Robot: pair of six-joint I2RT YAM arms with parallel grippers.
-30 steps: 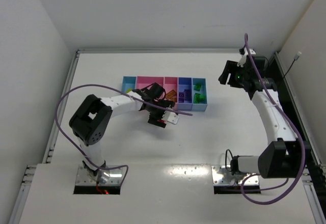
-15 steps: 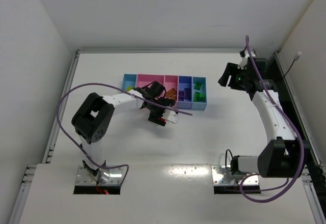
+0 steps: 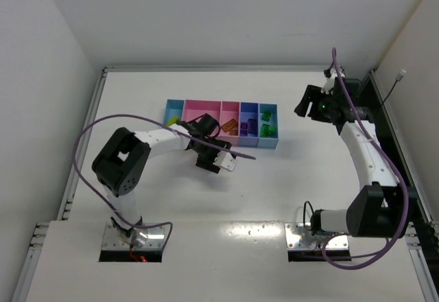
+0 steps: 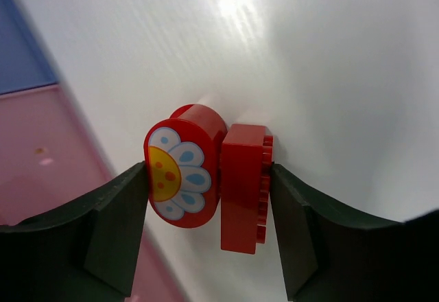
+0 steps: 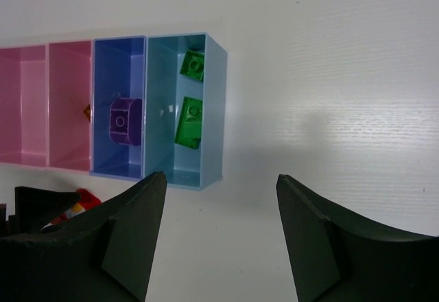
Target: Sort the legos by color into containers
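Observation:
My left gripper [image 4: 209, 192] is shut on two red legos side by side: a rounded one with a flower print [image 4: 184, 168] and a rectangular one [image 4: 243, 185]. It holds them low over the white table, just in front of the pink bins [image 4: 41, 158]. In the top view the left gripper [image 3: 211, 159] is in front of the containers [image 3: 199, 108]. Green legos [image 5: 188, 120] lie in the right light-blue bin and a purple one [image 5: 125, 121] in the blue-violet bin. My right gripper [image 5: 219, 240] is open and empty, high to the right of the row [image 3: 310, 103].
An orange lego [image 3: 231, 126] lies in a pink bin and a yellow-green one [image 3: 173, 119] in the left light-blue bin. A purple cable [image 3: 233, 152] trails off the left wrist. White walls enclose the table on three sides.
My left gripper has shifted slightly toward the near edge with the red legos still in it. The right arm has barely moved.

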